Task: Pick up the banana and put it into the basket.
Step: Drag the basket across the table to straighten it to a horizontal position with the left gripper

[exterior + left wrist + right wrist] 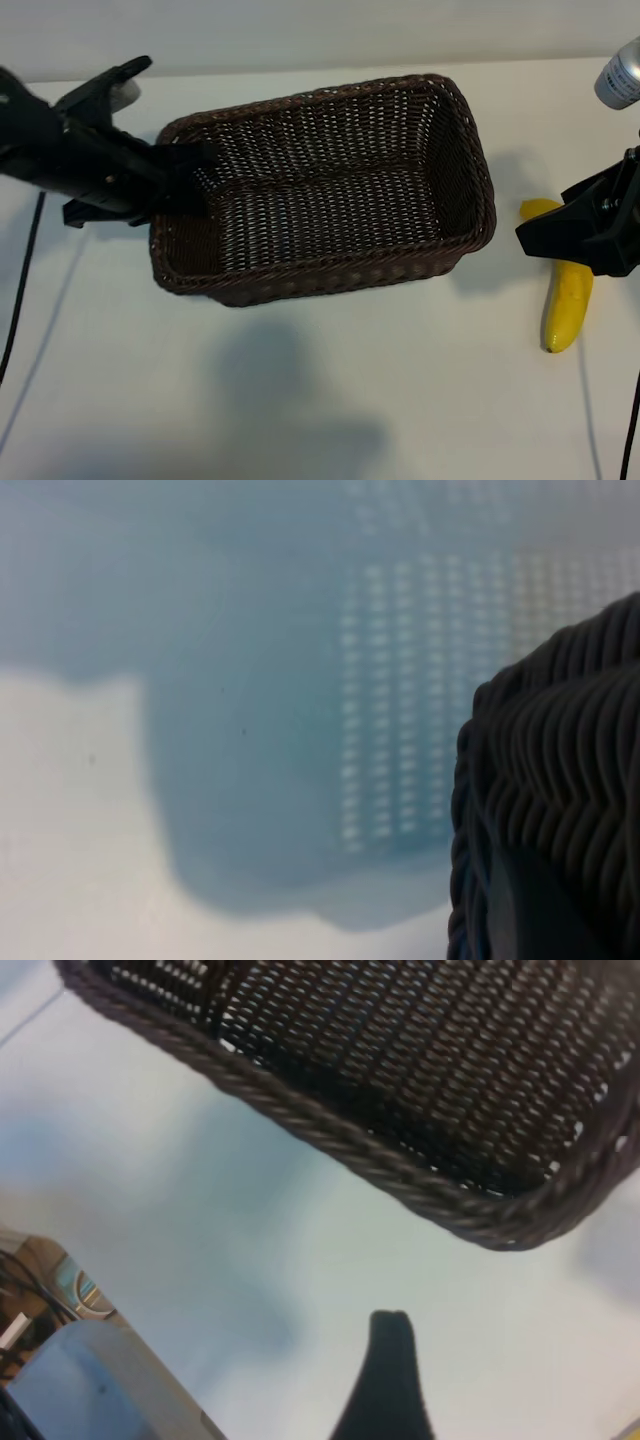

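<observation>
Exterior view: one basket (330, 190), dark brown woven wicker, rectangular with rounded corners and sloping sides, looks lifted off the plain white counter (300, 400) going by the shadow spread below it. The left gripper (185, 170) has its fingers clamped on the rim at the basket's short end. One banana (566, 300), smooth bright yellow and curved, lies on the counter well apart from the basket, partly under the right gripper (560, 222), whose black fingers sit wide apart right over the banana's upper end, not touching it as far as I can tell. A grey cylinder (622, 75) pokes in at the corner above that arm.

Left wrist view: super close on the chunky braided wicker rim (560, 780) right at the fingers, one dark finger (530, 910) against it, with the basket's shadow and dotted light through the weave on the counter below.

Right wrist view: the basket's woven inside and twisted rim out ahead of the fingers, one black fingertip (388, 1360) in view, pale counter between them.
</observation>
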